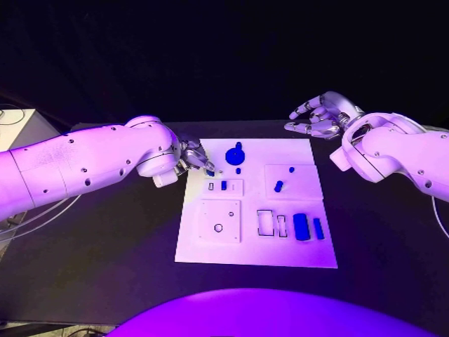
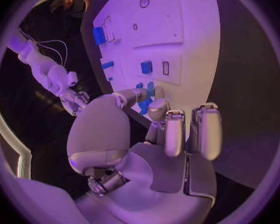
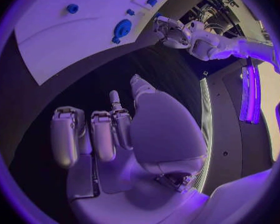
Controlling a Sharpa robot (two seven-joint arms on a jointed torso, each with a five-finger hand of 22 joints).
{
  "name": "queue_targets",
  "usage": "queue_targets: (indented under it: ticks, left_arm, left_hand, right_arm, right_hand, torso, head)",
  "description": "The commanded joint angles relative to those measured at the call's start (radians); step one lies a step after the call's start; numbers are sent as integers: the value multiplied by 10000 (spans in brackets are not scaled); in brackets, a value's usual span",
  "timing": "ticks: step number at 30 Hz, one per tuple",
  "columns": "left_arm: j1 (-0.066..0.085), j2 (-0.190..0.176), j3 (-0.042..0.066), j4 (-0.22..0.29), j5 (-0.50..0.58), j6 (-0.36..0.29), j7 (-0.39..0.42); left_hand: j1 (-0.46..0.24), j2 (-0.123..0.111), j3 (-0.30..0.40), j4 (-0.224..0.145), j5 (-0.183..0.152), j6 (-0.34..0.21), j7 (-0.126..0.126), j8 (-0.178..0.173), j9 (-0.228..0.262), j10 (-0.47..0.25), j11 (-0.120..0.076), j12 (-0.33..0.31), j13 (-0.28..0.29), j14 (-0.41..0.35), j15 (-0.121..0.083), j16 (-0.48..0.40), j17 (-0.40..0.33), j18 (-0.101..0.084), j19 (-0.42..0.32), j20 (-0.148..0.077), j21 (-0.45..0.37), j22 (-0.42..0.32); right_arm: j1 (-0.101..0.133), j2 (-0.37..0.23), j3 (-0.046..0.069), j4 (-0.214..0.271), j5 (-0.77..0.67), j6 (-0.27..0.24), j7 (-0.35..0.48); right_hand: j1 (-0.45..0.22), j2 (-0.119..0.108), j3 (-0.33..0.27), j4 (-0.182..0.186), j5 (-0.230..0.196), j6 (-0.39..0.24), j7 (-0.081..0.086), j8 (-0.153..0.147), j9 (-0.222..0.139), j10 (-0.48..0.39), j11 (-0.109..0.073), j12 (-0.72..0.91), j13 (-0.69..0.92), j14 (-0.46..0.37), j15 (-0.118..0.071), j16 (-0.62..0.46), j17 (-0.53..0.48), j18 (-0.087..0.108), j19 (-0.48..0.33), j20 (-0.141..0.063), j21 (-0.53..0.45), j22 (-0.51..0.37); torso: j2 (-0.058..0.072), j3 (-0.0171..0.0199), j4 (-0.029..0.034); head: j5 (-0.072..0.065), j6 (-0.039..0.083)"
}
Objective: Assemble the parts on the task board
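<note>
The task board point(image 1: 257, 203) was seen lying flat in the middle of the black table point(image 1: 103, 246). The left hand point(image 1: 193, 156) was positioned at the board's far left corner, with its fingers reaching down toward a small blue part; the hand was plainly visible in the head view. In the left wrist view, a small blue part point(image 2: 145, 104) was seen just past the fingertips point(image 2: 157, 107), but whether it was pinched or merely touched could not be told. A large round blue part point(image 1: 235, 155) was found near the board's far edge, with a tiny blue piece point(image 1: 238, 170) just beneath it. A small blue block point(image 1: 224, 185) was seated in a recess on the left side, and a short blue peg point(image 1: 278, 186) was seen tilted on the raised plate to the right. Two longer blue bars point(image 1: 302, 226) were laid side by side near the board's right edge, next to two outlined slots whose contents were too small to make out. The right hand point(image 1: 320, 116) was held above the table beyond the board's far right corner, well apart from every part, with fingers loosely spread and nothing grasped.
</note>
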Motion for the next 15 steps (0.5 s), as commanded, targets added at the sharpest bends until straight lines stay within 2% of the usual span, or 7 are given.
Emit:
queue_targets:
  ticks: [1, 9, 15]
  left_arm:
    - [-71, -1, -62, 124, -541, -391, -63]
    - [-191, 63, -239, 158, -748, -148, -278]
    - [-210, 85, -301, 158, -815, 102, -441]
  left_hand:
    - [-30, 83, 1449, -1476, 57, 268, -225, 42, 815, 81, 0, 28, 17, 971, -72, -6, 2349, -202, 94, -14, 48, 1041]
    - [-51, 82, 1457, -1479, 66, 284, -231, 52, 816, 107, -6, 52, 57, 969, -78, -8, 2344, -203, 97, -19, 51, 1045]
    - [-51, 82, 1457, -1479, 66, 284, -231, 52, 816, 107, -6, 52, 57, 969, -78, -8, 2344, -203, 97, -19, 51, 1045]
  right_arm:
    - [-13, -1, -1, 0, -20, 46, 120]
    - [-27, -9, -2, -3, -20, 48, 121]
    - [-32, -9, -2, -1, -20, 47, 124]
  right_hand:
    - [-78, 16, 29, 12, 63, -69, 17, 37, 13, 107, 88, -47, 1681, 707, 38, -46, 1331, 124, 428, 53, -60, 1653]
    - [-78, 16, 29, 12, 63, -69, 17, 37, 13, 107, 88, -47, 1681, 707, 38, -46, 1331, 124, 428, 53, -60, 1653]
    - [-78, 16, 29, 12, 63, -69, 17, 37, 13, 107, 88, -47, 1681, 707, 38, -46, 1331, 124, 428, 53, -60, 1653]
  torso:
    - [17, -2, -14]
    - [27, -3, -15]
    - [19, 1, -4]
  head:
    - [7, 2]
    - [4, 2]
    - [-1, 2]
